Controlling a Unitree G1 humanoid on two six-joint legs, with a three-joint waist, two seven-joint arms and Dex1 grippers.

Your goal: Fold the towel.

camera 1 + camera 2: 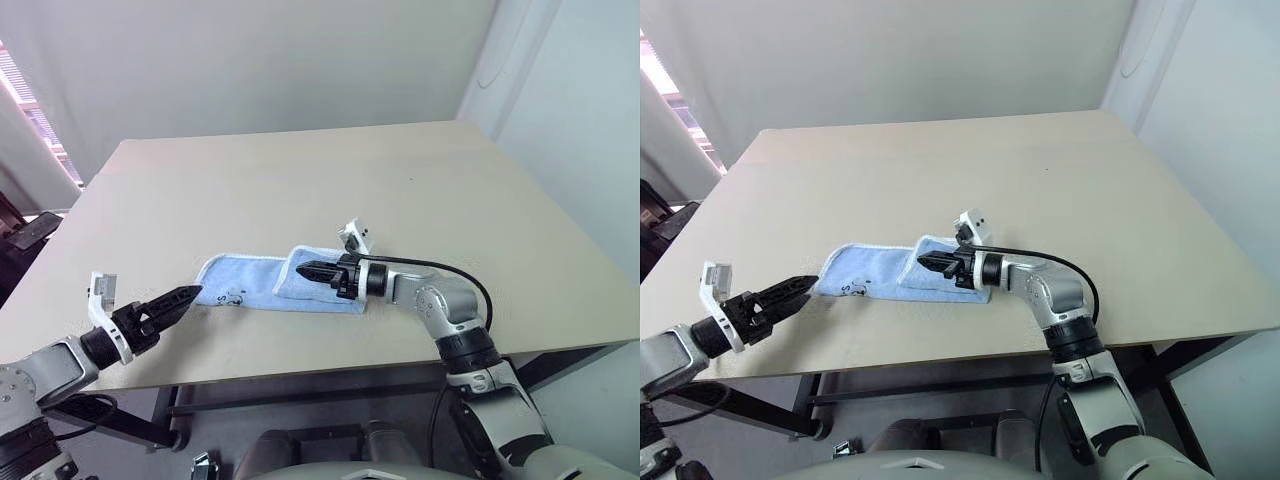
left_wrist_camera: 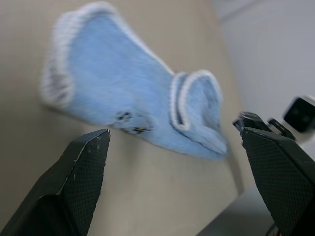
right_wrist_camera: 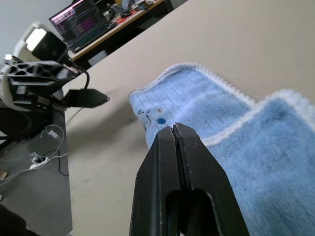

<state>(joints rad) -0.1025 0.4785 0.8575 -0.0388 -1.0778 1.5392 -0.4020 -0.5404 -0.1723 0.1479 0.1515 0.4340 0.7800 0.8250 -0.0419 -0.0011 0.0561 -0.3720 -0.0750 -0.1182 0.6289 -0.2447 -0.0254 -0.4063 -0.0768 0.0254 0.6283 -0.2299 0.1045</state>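
Left gripper [image 1: 188, 296] gapes wide, empty, just off the towel's [image 1: 240, 280] end near the table's [image 1: 300, 180] front edge; right gripper [image 1: 306, 270] is pinched shut over the folded flap — it could drag that fold loose.

Right gripper [image 3: 173, 132] closed, over folded towel [image 3: 231, 128] on table [image 3: 113, 162]; left gripper [image 3: 91, 98] beyond.
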